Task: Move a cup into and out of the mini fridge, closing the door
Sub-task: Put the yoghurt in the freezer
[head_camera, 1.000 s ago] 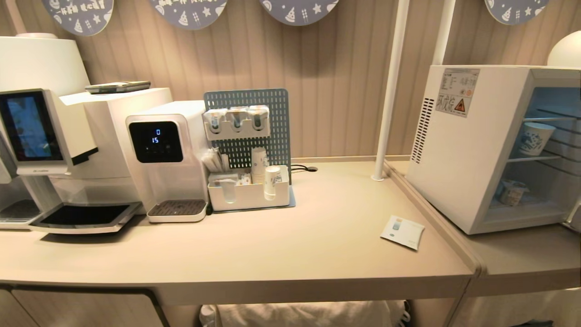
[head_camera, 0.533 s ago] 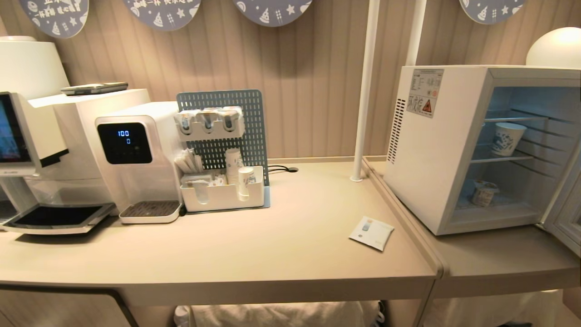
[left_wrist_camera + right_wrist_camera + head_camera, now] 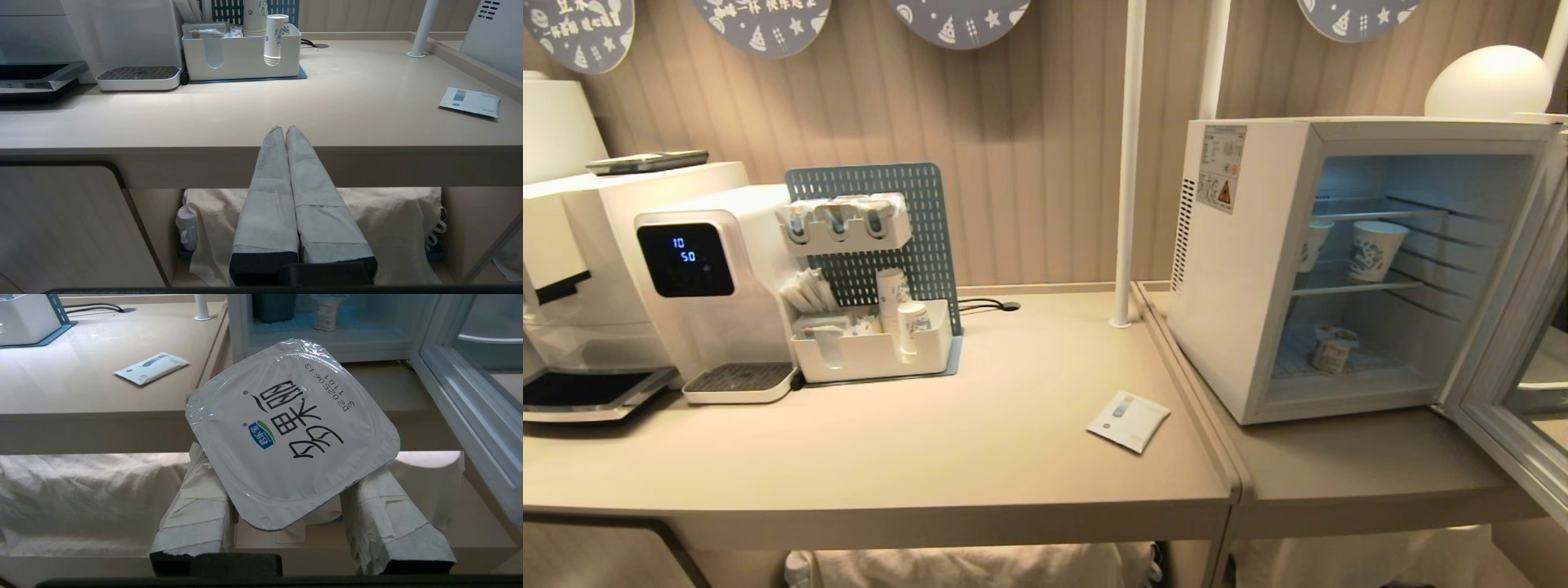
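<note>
- The counter (image 3: 890, 457) carries the white water dispenser (image 3: 711, 286) at its left and a flat sachet (image 3: 1128, 420) near its right end
- The mini fridge (image 3: 1241, 269) stands on the lower top to the right, its door (image 3: 1515, 408) swung wide open
- Inside, two paper cups sit on the wire shelf and a small tub (image 3: 1333, 349) on the floor below
- The right gripper (image 3: 302, 486) clamps a foil-lidded cup (image 3: 292, 428) below the counter edge, facing the fridge opening
- The left gripper (image 3: 284, 131) is closed and empty, before the counter edge
</note>
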